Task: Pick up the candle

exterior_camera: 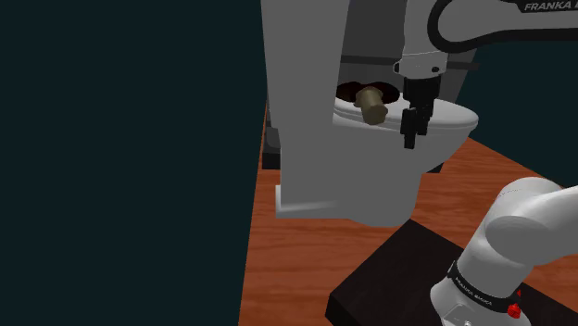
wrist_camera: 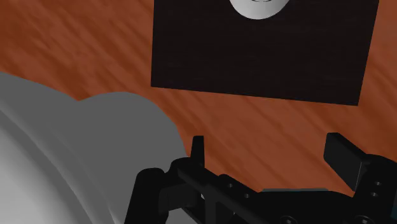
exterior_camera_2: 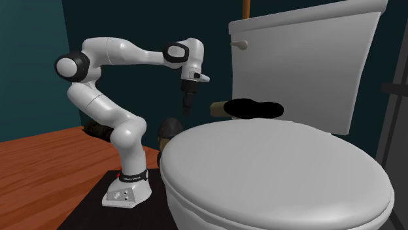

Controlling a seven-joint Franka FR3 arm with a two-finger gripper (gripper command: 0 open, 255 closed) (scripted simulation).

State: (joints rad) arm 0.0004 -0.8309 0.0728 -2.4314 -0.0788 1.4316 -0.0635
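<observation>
The candle (exterior_camera: 373, 104) is a tan stub lying on its side on the back of the white toilet (exterior_camera: 446, 118), in front of the tank (exterior_camera: 306, 93), with a dark shape behind it. In the second exterior view the candle (exterior_camera_2: 219, 108) shows a tan end sticking out of a black blob, between the tank (exterior_camera_2: 301, 59) and the lid (exterior_camera_2: 274, 170). My gripper (exterior_camera: 408, 130) points down just off the candle's side, beside the toilet's rim and not touching it. The gripper (exterior_camera_2: 187, 106) hangs a little apart from the candle. My gripper (wrist_camera: 270, 153) is open, with only floor between the fingers (wrist_camera: 198, 149).
Reddish wooden floor (exterior_camera: 296, 250) surrounds the toilet. The black stand (wrist_camera: 261, 51) sits below my hand. The toilet's grey-white side (wrist_camera: 76, 146) lies close beside the fingers. A dark round object (exterior_camera_2: 169, 127) stands by the bowl. Dark teal walls (exterior_camera: 120, 139) enclose the space.
</observation>
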